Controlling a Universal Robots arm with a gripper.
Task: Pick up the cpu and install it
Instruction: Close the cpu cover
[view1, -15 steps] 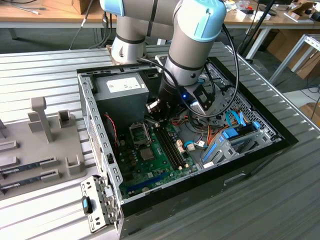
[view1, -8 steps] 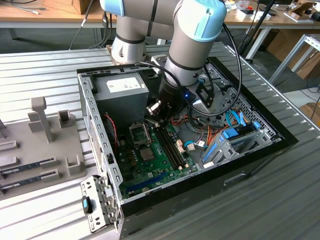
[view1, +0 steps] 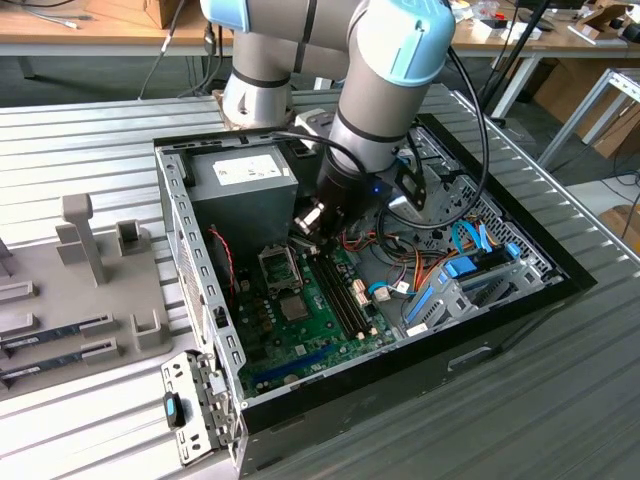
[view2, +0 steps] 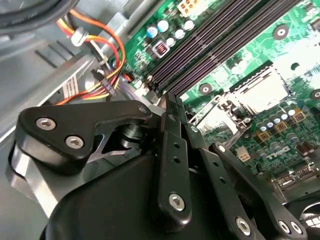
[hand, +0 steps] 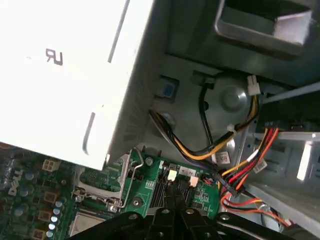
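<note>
In the exterior view, the grey and light-blue jointed robot arm (view1: 385, 90) is reaching down into the open black metal computer case (view1: 420, 372), which is lying on the ribbed grey metal table (view1: 90, 130). Its black gripper (view1: 303, 232) is hanging low over the green motherboard (view1: 320, 335). It is just beside the grey metal power-supply box (view1: 245, 195) and near one end of the long dark memory slots (view1: 340, 290). The square metal-framed processor socket (view1: 279, 265) is sitting close to the fingertips, on the exterior view's left of them. Further to that left, a pale grey moulded tray (view1: 45, 270) is carrying long narrow dark memory sticks (view1: 60, 330).

In the second wrist view, the gripper's black fingers (view2: 170, 130) are meeting at their tips, closed with nothing between them. Beyond them the cpu (view2: 260, 86), a small flat square chip with a pale silver-grey top, appears to be lying inside the open socket, well apart from the fingertips. A shiny metal load plate (view2: 220, 117) is tilting up on the socket's side nearer the gripper. A bundle of orange, red and yellow wires (view2: 107, 60) is curving past the end of the memory slots.

In the first wrist view, the closed fingertips are hovering above the motherboard's edge, beside the socket's wire lever (hand: 135, 165). The power-supply box is looming pale beside them.
</note>
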